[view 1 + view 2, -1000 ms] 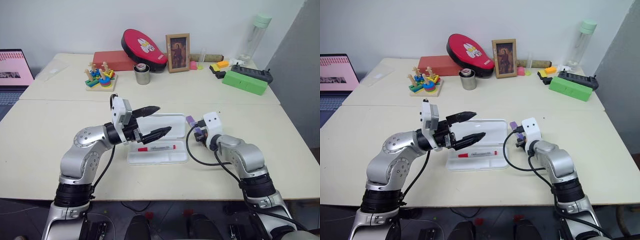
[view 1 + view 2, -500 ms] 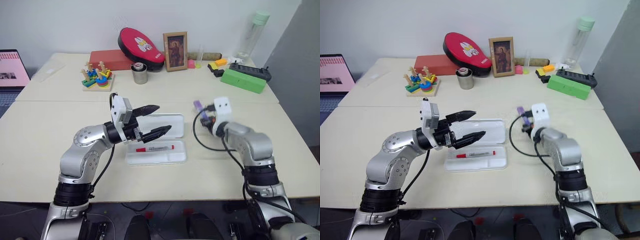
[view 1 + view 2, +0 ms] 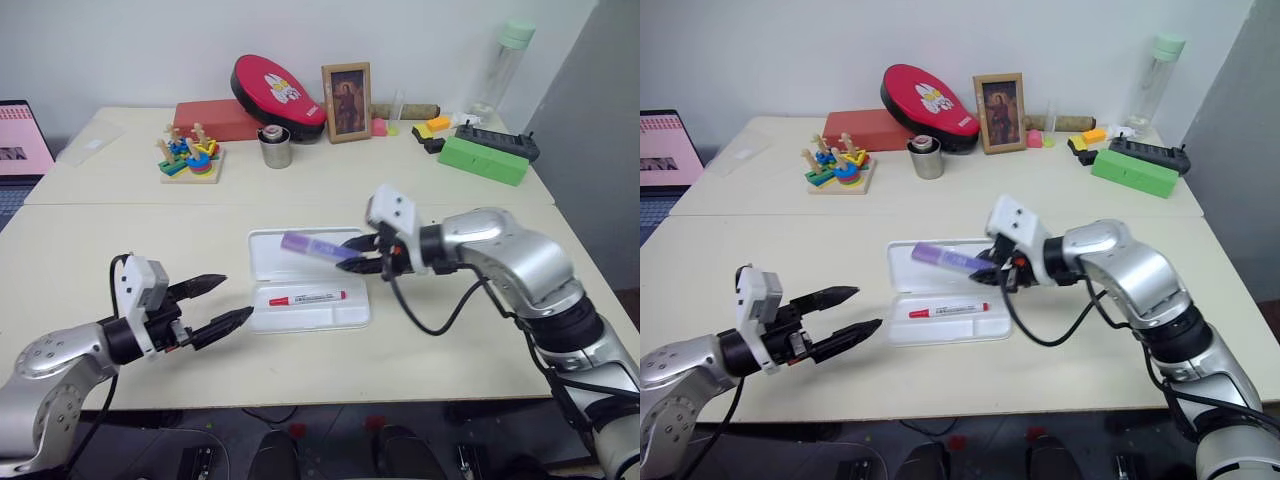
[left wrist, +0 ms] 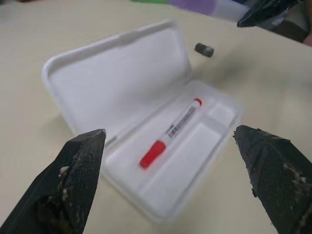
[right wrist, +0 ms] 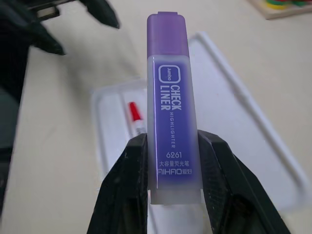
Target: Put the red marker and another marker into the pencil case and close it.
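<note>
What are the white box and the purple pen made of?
Box: looks like thin moulded plastic, smooth and matt white, with rounded edges and pressed-in compartments. Purple pen: probably plastic too, with a frosted, see-through barrel, a printed label and a solid purple cap.

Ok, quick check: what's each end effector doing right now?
Left end effector: open, empty.
Right end effector: shut on the purple marker, held over the open pencil case.
</note>
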`<state>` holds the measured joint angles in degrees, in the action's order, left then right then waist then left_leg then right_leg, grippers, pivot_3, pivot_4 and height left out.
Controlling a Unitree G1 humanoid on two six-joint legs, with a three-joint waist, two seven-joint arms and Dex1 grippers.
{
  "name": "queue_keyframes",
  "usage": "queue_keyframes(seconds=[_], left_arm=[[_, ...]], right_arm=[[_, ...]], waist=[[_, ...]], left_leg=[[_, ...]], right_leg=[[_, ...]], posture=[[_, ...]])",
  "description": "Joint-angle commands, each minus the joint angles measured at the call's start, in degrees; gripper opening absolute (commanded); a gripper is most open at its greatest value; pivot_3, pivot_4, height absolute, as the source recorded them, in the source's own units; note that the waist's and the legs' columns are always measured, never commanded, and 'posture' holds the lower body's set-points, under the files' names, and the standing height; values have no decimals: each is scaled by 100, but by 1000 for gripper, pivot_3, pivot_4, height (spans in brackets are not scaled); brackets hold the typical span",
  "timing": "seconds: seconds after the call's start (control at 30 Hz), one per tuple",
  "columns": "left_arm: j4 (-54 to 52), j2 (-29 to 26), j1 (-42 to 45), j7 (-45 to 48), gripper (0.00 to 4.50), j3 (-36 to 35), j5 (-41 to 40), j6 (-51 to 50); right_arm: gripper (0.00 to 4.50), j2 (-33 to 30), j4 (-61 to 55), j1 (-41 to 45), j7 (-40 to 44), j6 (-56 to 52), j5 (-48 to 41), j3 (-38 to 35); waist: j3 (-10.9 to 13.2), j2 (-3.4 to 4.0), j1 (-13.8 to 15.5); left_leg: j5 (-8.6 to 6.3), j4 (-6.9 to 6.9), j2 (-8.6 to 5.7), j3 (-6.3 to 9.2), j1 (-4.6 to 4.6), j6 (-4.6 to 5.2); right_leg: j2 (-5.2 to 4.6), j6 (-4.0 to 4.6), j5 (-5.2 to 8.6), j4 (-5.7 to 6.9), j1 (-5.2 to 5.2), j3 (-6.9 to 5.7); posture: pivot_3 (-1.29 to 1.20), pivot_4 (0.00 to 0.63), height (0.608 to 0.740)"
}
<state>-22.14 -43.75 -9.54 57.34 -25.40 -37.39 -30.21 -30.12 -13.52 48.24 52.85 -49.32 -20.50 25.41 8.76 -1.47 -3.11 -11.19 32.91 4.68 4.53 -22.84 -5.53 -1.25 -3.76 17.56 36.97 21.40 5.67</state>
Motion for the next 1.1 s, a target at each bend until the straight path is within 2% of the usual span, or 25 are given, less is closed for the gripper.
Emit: queue_keyframes(seconds=[0.03, 0.13, 0.33, 0.67, 0.73, 0.77, 0.97, 1.1], left_arm=[[-80, -234, -370, 179, 4500, -346, 176, 263], [-205, -244, -642, 153, 4500, -564, 50, 205], [-474, -184, -880, 3, 4500, -690, -97, 125], [-675, -169, -916, -209, 4500, -681, -273, 10], [-690, -171, -917, -235, 4500, -661, -280, 0], [-691, -173, -907, -247, 4500, -647, -277, -6], [-669, -202, -783, -302, 4500, -528, -254, -40], [-635, -217, -544, -337, 4500, -363, -253, -49]], right_arm=[[1088, 244, 209, 91, 85, 322, 407, 539], [1088, 426, 415, 105, 91, 497, 765, 977], [1088, 653, 709, 70, 176, 693, 1166, 1376], [1088, 775, 1118, -28, 358, 1039, 1627, 1560], [1801, 794, 1126, -50, 384, 1058, 1667, 1550], [1930, 811, 1123, -60, 391, 1057, 1682, 1536], [3381, 918, 1092, -71, 389, 1044, 1685, 1358], [4268, 1017, 1079, 20, 298, 1042, 1480, 843]], waist=[[-3, -5, 6], [-4, -10, 37], [-4, -12, 41], [-4, -12, 24], [-4, -11, 24], [-4, -11, 24], [-4, -11, 22], [-4, -12, 28]], left_leg=[[0, 2, 0, 0, 1, -1], [2, 10, -3, -4, -5, -4], [1, -3, 1, -4, -4, -4], [0, -3, 1, -5, -2, -5], [0, -2, 1, -5, -3, -5], [0, -2, 1, -5, -3, -5], [0, -3, 1, -5, -3, -5], [0, -2, 1, -5, -3, -5]], right_leg=[[0, 1, 0, 1, -1, 0], [-5, 1, -1, 0, -2, 1], [-2, -23, -14, 9, 6, -5], [-2, -23, -15, 7, 5, -4], [-2, -23, -15, 7, 4, -4], [-2, -23, -15, 7, 4, -4], [-2, -23, -15, 7, 4, -4], [-2, -24, -15, 8, 4, -4]], posture=[[0, 150, 740], [0, 150, 740], [0, 150, 740], [0, 150, 740], [0, 150, 740], [0, 150, 740], [0, 150, 740], [0, 150, 740]])
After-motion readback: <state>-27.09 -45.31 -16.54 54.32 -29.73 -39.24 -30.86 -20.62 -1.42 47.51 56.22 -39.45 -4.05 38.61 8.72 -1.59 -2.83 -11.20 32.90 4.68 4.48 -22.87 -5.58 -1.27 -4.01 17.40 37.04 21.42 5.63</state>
